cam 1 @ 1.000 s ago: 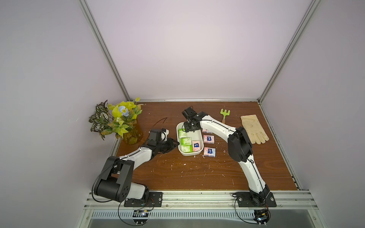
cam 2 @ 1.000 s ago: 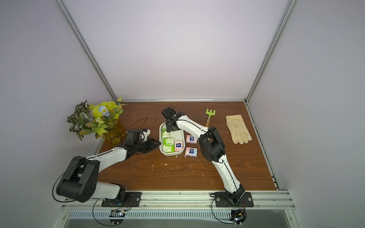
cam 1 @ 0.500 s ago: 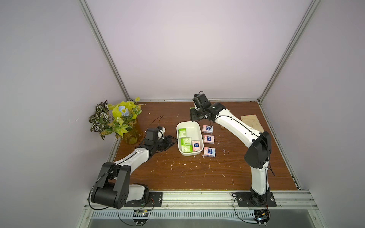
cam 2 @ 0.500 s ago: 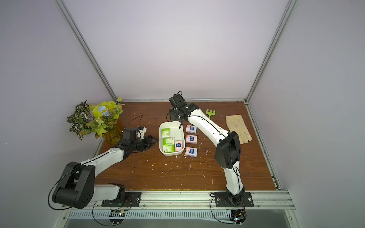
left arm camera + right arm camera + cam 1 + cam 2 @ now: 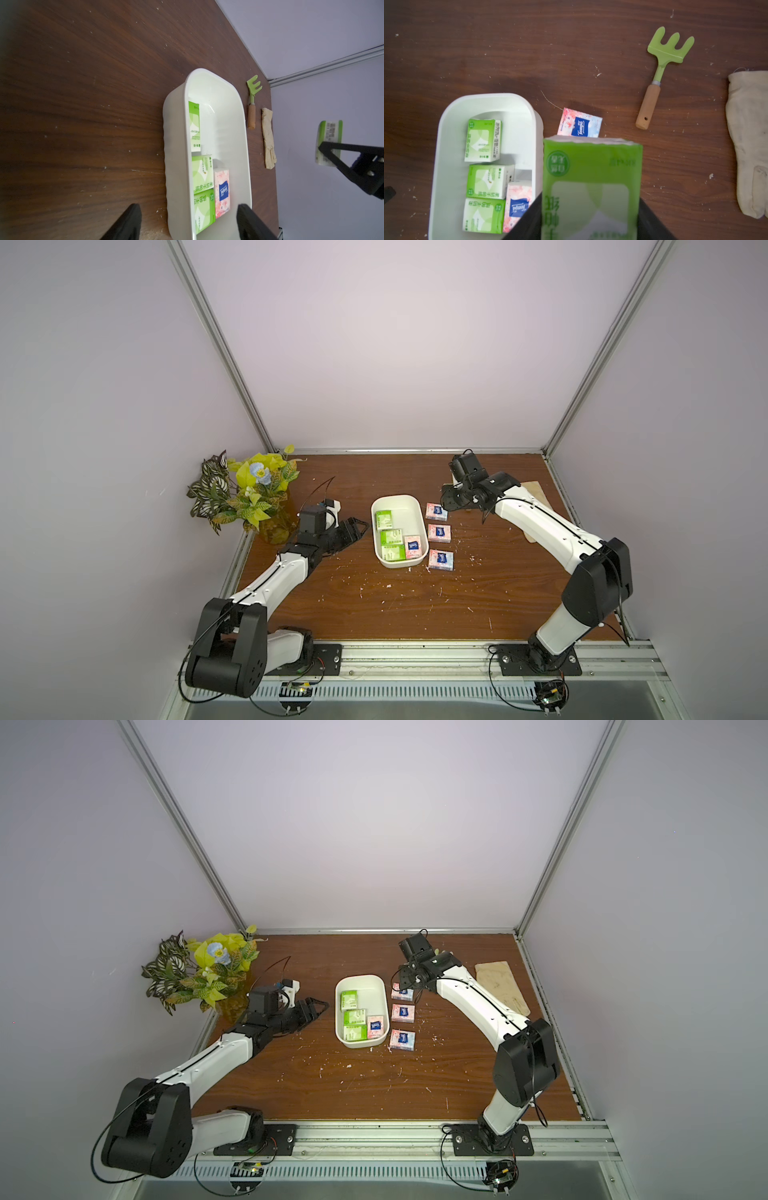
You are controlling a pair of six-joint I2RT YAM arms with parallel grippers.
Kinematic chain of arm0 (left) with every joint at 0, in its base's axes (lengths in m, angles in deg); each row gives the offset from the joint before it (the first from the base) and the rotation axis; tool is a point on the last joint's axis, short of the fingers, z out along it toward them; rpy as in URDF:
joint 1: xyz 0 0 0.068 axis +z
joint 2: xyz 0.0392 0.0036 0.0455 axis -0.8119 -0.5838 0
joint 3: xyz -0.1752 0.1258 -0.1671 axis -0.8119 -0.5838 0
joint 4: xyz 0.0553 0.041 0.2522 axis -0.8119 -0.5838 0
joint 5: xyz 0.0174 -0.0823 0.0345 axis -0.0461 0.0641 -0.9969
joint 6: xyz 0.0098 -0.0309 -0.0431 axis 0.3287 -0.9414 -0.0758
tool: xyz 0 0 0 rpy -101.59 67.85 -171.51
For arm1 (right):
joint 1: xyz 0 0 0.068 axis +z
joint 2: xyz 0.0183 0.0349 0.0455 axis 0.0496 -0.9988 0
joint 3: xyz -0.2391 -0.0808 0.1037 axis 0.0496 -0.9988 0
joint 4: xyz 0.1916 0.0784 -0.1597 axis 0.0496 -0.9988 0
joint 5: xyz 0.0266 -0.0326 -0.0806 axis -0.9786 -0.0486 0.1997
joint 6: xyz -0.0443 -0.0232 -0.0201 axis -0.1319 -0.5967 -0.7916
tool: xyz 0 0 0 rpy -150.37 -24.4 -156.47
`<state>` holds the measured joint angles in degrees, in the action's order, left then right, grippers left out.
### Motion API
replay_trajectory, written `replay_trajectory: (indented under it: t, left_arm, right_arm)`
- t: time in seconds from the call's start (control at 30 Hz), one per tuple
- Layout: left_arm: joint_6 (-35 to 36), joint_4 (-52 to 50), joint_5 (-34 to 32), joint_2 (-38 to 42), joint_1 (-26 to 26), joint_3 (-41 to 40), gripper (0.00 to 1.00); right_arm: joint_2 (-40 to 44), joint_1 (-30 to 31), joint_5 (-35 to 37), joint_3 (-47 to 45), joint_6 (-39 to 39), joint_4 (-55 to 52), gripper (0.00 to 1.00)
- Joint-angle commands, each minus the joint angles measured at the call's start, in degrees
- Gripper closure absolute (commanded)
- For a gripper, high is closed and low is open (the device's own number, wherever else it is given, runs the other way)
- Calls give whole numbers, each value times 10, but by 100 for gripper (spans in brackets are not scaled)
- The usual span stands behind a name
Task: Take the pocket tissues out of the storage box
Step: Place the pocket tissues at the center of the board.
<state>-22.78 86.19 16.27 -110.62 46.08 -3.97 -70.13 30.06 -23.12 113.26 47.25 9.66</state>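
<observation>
The white storage box (image 5: 395, 500) (image 5: 360, 978) (image 5: 176, 145) (image 5: 446, 133) holds three green pocket tissues (image 5: 391, 536) (image 5: 483, 180) and one pink packet (image 5: 412, 546) (image 5: 222, 187). Three pink packets (image 5: 439, 532) (image 5: 403, 1013) lie in a row on the table right of the box. My right gripper (image 5: 451, 498) (image 5: 589, 220) hangs above the table beside the far pink packet (image 5: 581, 124), shut on a green packet (image 5: 591, 182) (image 5: 329, 143). Left of the box my left gripper (image 5: 353, 529) (image 5: 188, 209) is open and holds nothing.
A flower vase (image 5: 282, 510) stands at the table's left edge behind my left arm. A green hand rake (image 5: 662, 68) (image 5: 254, 97) and a cream glove (image 5: 749, 145) (image 5: 500, 986) lie right of the box. White crumbs dot the wood.
My right gripper has lifted a green packet from the box's far end and carried it right, past the rim. My left gripper has opened wider and drawn back slightly.
</observation>
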Motion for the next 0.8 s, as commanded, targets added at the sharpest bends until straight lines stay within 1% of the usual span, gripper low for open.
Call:
replay_trajectory:
  t: [0.0,0.13,0.23,0.4,0.53,0.67,0.77]
  left_arm:
    - [12,-14,-9,5,6,19,31]
    - [14,-17,-9,5,6,20,30]
    - [13,-20,-9,8,6,20,31]
    - [11,-26,-11,19,6,19,30]
    - [12,-36,-17,31,6,18,30]
    - [12,-41,-19,38,6,16,30]
    - [12,-46,-23,42,6,16,31]
  right_arm:
    - [57,3,20,-46,14,10,41]
    - [114,6,-2,-107,21,11,42]
    - [155,26,-12,-150,15,20,42]
    - [205,62,-31,-200,-25,16,41]
    - [238,66,-51,-238,-43,16,41]
    - [255,66,-49,-264,-26,4,41]
    - [266,81,-44,-285,1,-3,42]
